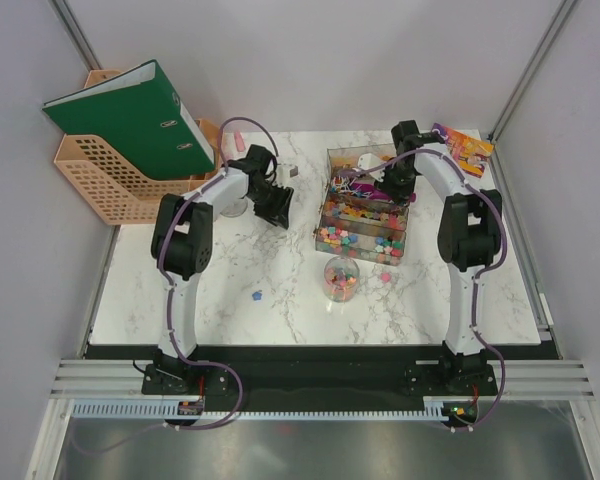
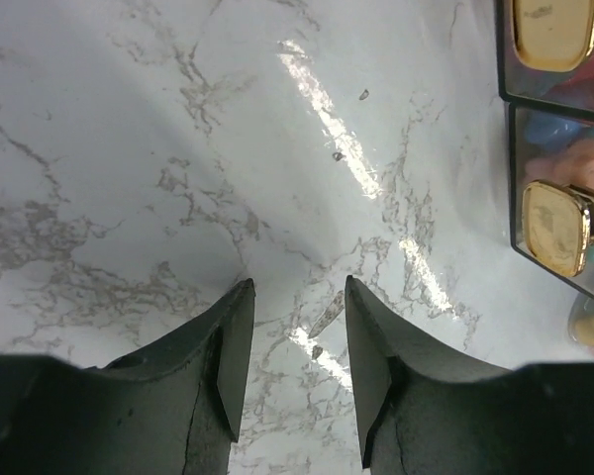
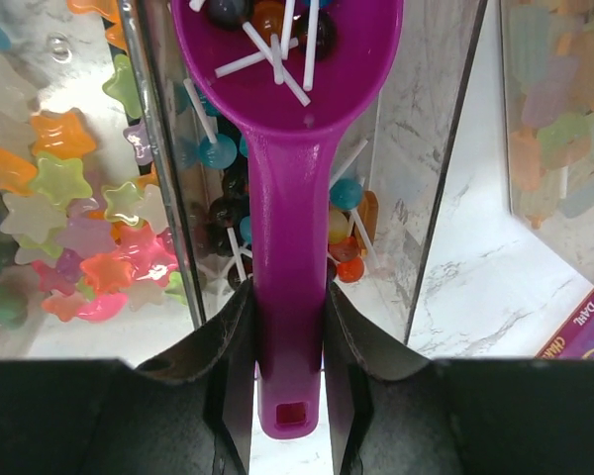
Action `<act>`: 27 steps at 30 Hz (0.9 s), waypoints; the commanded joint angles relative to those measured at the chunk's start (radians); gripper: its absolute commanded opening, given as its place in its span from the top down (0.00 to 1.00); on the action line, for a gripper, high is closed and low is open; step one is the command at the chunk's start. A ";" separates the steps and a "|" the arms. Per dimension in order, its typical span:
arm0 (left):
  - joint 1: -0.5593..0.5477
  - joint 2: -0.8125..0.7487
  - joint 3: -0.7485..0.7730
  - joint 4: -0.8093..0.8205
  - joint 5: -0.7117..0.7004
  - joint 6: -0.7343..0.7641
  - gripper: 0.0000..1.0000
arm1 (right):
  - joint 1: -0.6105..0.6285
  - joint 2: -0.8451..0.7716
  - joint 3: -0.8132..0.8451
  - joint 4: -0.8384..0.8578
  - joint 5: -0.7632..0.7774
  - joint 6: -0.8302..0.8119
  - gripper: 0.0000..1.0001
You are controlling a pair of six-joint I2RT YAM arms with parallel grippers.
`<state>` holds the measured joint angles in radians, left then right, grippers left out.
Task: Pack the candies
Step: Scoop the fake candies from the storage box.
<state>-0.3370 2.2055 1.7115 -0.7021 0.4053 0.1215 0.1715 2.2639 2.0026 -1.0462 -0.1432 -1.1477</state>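
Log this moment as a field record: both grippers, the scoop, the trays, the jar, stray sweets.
left gripper: open, empty, over marble table
right gripper: shut on purple scoop, at its handle
scoop bowl: lollipops with white sticks
scoop position: above the lollipop compartment of the clear trays
next compartment: star-shaped candies
round jar: upright, near side of trays, mixed candies inside
strays on table: blue candy, pink candy
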 commanded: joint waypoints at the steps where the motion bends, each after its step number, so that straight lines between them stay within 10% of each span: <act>1: 0.016 -0.007 0.059 -0.054 -0.031 0.067 0.51 | 0.020 -0.023 -0.102 0.004 -0.226 0.052 1.00; 27: 0.058 0.010 0.126 -0.097 -0.034 0.150 0.52 | -0.024 -0.236 -0.344 0.205 -0.342 0.152 1.00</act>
<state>-0.2890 2.2154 1.7878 -0.7971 0.3737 0.2211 0.1318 2.0804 1.6749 -0.7921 -0.4118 -1.0534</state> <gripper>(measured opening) 0.480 0.349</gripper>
